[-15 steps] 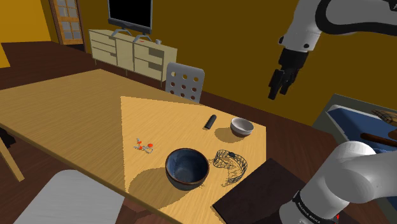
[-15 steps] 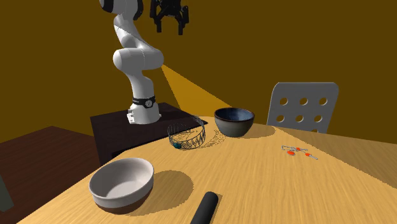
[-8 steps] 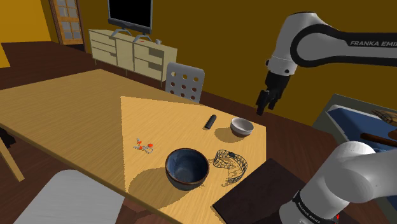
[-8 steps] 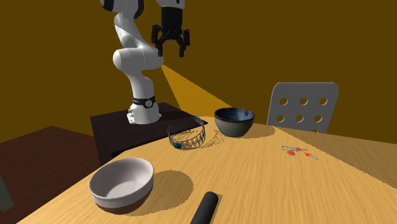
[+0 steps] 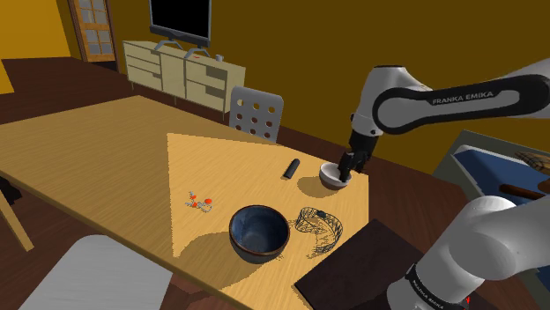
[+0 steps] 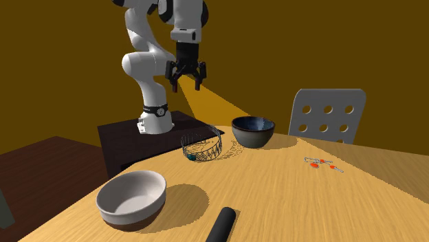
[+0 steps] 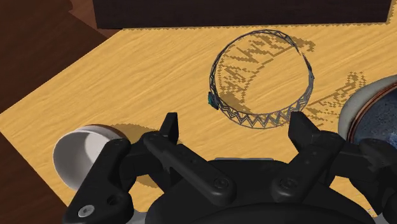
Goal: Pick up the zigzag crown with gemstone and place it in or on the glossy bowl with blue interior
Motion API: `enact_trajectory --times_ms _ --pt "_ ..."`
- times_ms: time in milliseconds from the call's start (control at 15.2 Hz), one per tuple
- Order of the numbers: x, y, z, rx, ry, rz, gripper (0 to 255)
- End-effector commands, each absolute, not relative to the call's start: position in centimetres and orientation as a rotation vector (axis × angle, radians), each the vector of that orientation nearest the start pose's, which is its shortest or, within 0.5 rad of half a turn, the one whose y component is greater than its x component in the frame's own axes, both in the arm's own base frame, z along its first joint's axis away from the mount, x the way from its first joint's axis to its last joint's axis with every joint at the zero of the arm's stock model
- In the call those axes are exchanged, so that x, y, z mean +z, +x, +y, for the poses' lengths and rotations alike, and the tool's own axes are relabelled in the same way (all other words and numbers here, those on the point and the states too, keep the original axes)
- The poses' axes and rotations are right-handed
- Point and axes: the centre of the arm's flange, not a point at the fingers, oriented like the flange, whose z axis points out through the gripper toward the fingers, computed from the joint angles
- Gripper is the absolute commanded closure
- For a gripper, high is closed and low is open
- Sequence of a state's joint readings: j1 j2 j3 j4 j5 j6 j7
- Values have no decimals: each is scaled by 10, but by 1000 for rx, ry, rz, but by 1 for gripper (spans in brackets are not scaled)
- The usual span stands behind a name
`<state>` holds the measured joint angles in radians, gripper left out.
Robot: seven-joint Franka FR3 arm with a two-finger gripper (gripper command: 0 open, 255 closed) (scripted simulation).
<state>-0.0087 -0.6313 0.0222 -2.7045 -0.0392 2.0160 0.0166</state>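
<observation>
— Shoulder view: where was the crown point(image 5: 319, 227)?
— Lying just beside the blue bowl point(image 5: 259, 231), with the gripper point(image 5: 346, 167) well apart from that bowl.
— Second exterior view?
— Fingers spread, empty, high above the bowl.
— Wrist view?
— Crown beside the bowl, framed between the fingers, probably to line up a grasp.

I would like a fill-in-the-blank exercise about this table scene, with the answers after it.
The gripper is ___ and holds nothing.
The crown lies on the ___, not in a bowl.
The bowl nearest the crown has a ___ interior.
Missing words: open; table; blue.
</observation>
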Motion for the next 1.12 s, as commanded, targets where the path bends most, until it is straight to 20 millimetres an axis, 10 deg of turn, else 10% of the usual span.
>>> enact_trajectory --times_ms 0,1056 --pt "385 345 1 91 -3188 -15 0" --pt "203 381 -22 112 -3184 -4 0"
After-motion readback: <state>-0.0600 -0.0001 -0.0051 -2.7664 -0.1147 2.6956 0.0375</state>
